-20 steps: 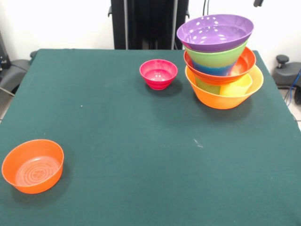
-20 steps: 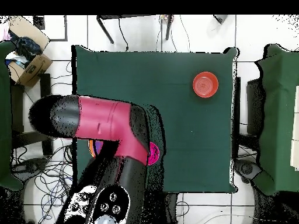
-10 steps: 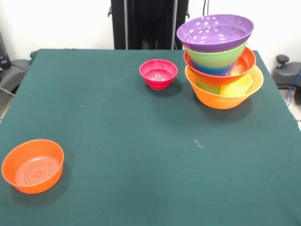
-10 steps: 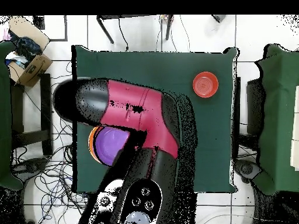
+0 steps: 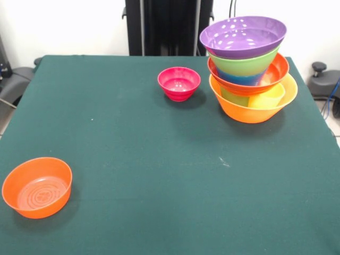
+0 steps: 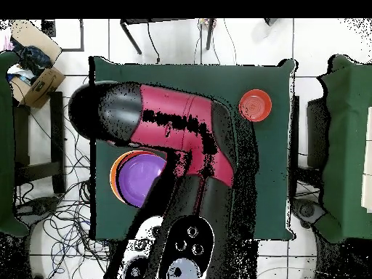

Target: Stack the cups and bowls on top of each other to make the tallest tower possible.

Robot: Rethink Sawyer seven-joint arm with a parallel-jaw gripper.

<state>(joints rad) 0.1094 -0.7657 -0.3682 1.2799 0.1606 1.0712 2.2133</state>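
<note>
Tower: the multicoloured column of nested translucent plastic bowls and cups point(image 5: 248, 64) stands at one corner of the green cloth table point(image 5: 159, 159); a wide purple bowl point(image 5: 243, 35) tops it, and the big orange bowl point(image 5: 254, 109) is its base.
Loose pieces: the small pink plastic bowl point(image 5: 179, 83) sits near the tower; the small orange plastic bowl point(image 5: 37, 187) sits well apart at the opposite corner.
Change: in the overhead view the red and black arm point(image 6: 174, 131) has swung across the table toward the small orange bowl's side, uncovering the tower top; the bowls have not moved.
Meaning: probably a reach toward a loose bowl; two bowls remain unstacked.
View difference: only the overhead view shows the arm, which there hides the pink bowl.
End effector: not visible in either view; state cannot be told.
</note>
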